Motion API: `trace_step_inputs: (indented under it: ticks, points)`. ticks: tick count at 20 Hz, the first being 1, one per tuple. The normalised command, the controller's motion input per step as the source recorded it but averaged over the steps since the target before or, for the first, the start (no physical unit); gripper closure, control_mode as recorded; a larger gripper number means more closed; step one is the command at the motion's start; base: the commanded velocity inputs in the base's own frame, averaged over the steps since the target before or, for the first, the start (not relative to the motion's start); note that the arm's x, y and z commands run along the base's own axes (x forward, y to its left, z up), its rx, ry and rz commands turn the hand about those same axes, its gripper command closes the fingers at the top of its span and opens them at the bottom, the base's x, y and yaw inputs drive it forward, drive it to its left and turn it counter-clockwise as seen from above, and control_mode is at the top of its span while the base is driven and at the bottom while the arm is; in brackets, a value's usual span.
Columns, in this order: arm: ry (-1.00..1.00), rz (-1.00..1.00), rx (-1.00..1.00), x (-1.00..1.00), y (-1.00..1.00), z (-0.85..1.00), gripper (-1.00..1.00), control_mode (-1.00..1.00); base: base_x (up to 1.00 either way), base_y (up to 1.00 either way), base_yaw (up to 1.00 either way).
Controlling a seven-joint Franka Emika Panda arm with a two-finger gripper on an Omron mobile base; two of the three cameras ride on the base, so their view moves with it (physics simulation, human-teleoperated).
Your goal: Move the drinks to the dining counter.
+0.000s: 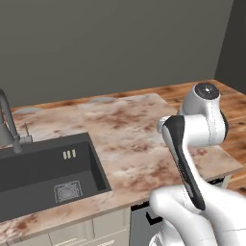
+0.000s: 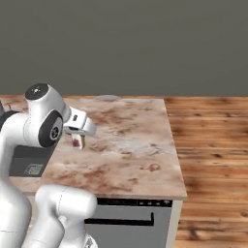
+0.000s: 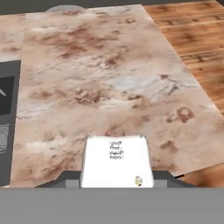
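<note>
the claw [image 2: 77, 140] hung above the worktop [image 2: 131, 145], a little way out from the sink [image 1: 48, 168] on its open side. its jaws were partly closed around a small carton [image 3: 116, 162], whitish with a printed label as the hand view showed it; from the right base view the same carton [image 2: 76, 141] showed pinkish below the hand. i couldn't make out the cap, so i couldn't tell which of the drinks it was. it seemed to be carried above the marbled top, not standing on it.

to finish this step well, i'd have said the arm should come straight down over the bare stretch beside the sink, keep the carton upright, and let the base meet the surface before the jaws parted. staying away from the sink's rim and from the worktop's far edge would have kept it from tipping.
</note>
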Motion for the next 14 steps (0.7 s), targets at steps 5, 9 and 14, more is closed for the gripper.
trace_step_inputs:
  ticks: [5,9,14]
  points:
    - [0.00,0.04,0.00,0.36,0.00,-0.46,1.00,-1.00,0.00,0.00,0.00]
    - [-0.03,0.06,0.00,0.27,0.00,-0.41,1.00,-1.00,0.00,0.00,0.00]
    - [-0.15,0.09,0.02,0.21,0.03,-0.32,1.00,-1.00,0.00,0.00,0.00]
